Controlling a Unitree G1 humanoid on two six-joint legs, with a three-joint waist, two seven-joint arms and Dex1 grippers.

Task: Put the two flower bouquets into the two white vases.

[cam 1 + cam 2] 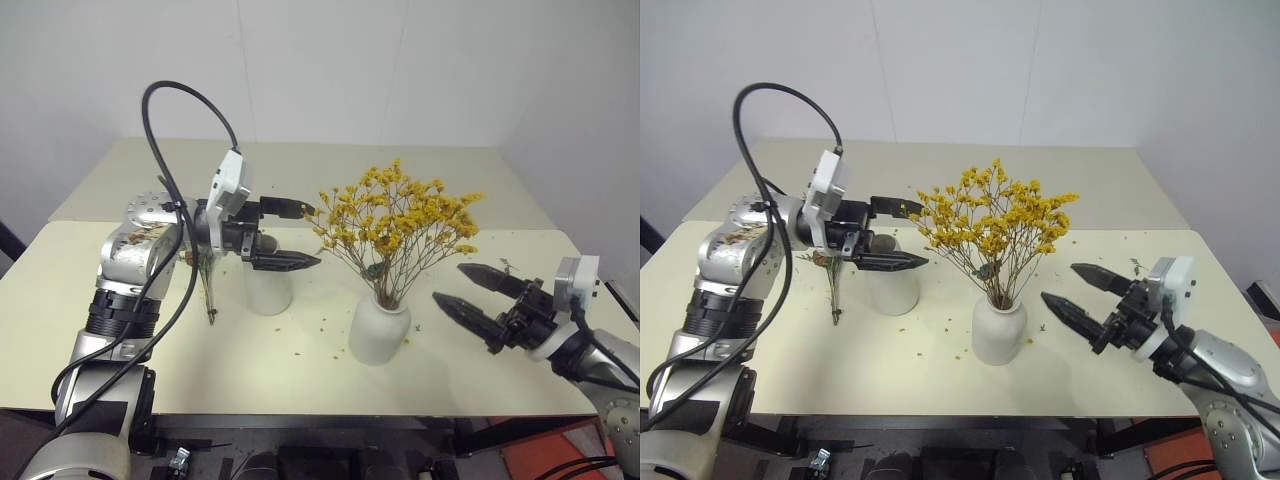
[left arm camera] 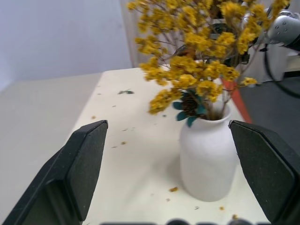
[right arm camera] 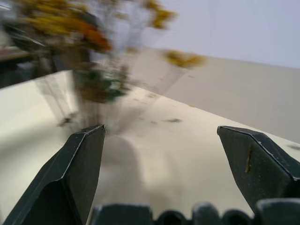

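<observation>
Standing in the squat vase [image 1: 379,330] near the middle of the table [image 1: 500,360], the yellow bouquet [image 1: 400,218] looks done, so half the task reads as finished. Second bouquet, the grey-green sprig [image 1: 208,290], lies flat on the table beside the left forearm, next to the other white vase [image 1: 268,290], which sits just under the left gripper [image 1: 285,236]. Left gripper fingers spread wide, nothing between them, hovering above that vase and pointing across toward the yellow spray. Right gripper [image 1: 480,292] also spread wide and empty, off to the right of the squat vase, apart from it. Step in hand, as I judge it: between bouquets, both hands free, sprig not yet picked up. Next move probably calls for the left gripper to drop beside the vase, pinch the thin sprig stem low against the table, then lift and tip it upright into the vase mouth; thin stem lying flat could be hard to catch. Head views show the sprig and the second vase; left wrist view gives neither, but shows the squat vase's neck up close with a small dark pinecone-like bit and green leaves tucked at the rim. Right wrist view has the yellow bouquet blurred, table crumbs, both fingers wide.
</observation>
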